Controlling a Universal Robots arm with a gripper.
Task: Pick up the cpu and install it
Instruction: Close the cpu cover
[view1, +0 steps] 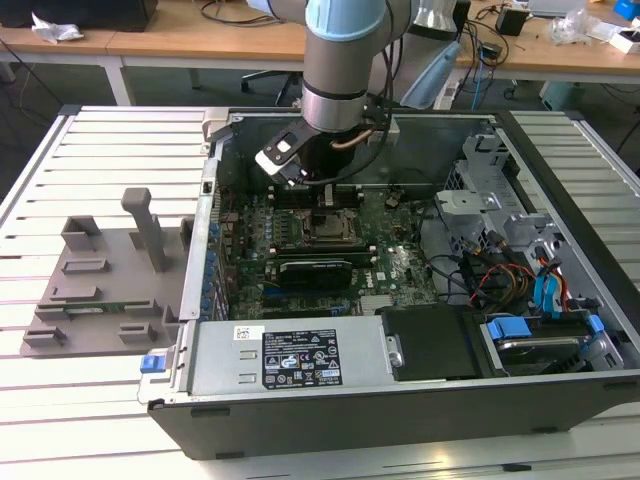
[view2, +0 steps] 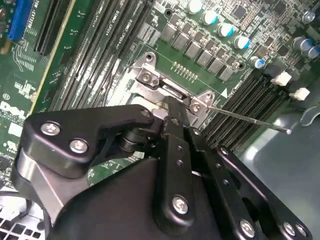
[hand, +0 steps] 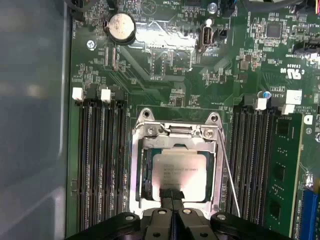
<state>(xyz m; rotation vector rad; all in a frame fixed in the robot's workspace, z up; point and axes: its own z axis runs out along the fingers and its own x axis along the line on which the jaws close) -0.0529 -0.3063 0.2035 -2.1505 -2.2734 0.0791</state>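
Flatly seated, silvery-grey square cpu (hand: 180, 169), closed tool (hand: 172, 192) at edge

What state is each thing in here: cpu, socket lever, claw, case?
cpu: lying flat inside the socket.
lever: unlatched, its end swung free of the socket.
claw: shut, tips at the cpu's edge.
case: open, side panel off.
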